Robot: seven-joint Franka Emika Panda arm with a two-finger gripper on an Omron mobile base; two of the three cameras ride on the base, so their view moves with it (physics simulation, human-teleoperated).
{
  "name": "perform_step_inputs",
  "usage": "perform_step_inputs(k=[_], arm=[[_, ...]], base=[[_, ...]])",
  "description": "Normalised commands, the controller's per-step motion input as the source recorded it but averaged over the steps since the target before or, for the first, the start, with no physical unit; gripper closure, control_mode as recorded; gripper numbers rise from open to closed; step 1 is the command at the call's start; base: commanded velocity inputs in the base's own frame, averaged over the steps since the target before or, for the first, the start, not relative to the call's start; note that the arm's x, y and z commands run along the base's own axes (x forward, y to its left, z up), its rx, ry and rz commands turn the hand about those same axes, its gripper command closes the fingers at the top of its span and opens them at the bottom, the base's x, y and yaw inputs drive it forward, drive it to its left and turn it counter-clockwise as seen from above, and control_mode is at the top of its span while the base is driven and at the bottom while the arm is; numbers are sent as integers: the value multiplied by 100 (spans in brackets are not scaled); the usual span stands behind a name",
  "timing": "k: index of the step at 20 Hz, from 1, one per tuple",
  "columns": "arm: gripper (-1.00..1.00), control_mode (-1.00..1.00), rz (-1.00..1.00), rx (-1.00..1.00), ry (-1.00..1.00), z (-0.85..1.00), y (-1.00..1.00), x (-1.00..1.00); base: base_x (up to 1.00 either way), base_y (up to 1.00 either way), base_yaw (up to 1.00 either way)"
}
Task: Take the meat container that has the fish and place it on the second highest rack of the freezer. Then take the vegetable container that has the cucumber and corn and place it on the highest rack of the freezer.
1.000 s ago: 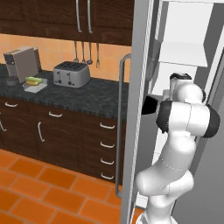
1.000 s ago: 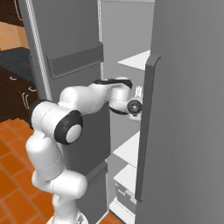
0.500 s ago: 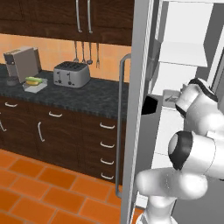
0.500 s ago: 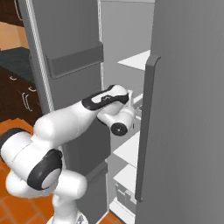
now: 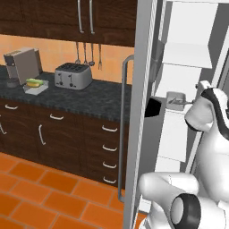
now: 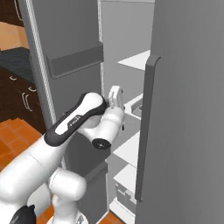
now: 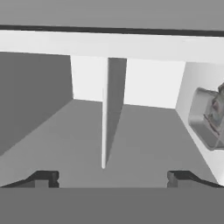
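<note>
Right, gripper [image 7: 111, 177] is in front of the open freezer [image 5: 142, 134]. In the hand view the fingertips [image 7: 43, 177] are spread wide with nothing between them, facing the freezer's bare grey inner wall with a rack seen sideways [image 7: 105, 127] dead ahead.

Meat container [image 5: 176, 99] is inside the freezer, on the second highest rack [image 5: 175, 125], directly below the highest rack [image 5: 185, 56]. It sits flat. The fish [image 5: 180, 102] shows as a small grey sliver inside it. In the hand view the same container is at the right edge, well apart from the fingers; its contents are too blurred there to make out.

Arm [image 6: 74, 120] is drawn back in front of the open door gap. The wrist [image 6: 114, 97] is level with that rack and just left of the container in the right base view. Can't tell contact from that angle, but the hand view says no touch.

Vegetable container [image 5: 35, 86] is on the dark counter [image 5: 98, 96] at far left. It is just in front of the coffee machine [image 5: 22, 65] and left of the toaster [image 5: 74, 76], well apart from the freezer. Cucumber [image 5: 32, 82] and corn [image 5: 36, 84] lie side by side in it, touching or nearly so. Utensils [image 5: 87, 53] hang on the wall behind the toaster.
</note>
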Motion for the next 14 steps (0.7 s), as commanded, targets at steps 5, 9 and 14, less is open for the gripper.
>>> perform_step_inputs(k=[5,9,14], arm=[[-100,-100,3,-2,-11,99,20,-100],[-100,-100,5,-2,-3,100,16,-100],[-100,-100,6,-2,0,100,4,-100]], base=[[0,0,0],[0,0,0],[0,0,0]])
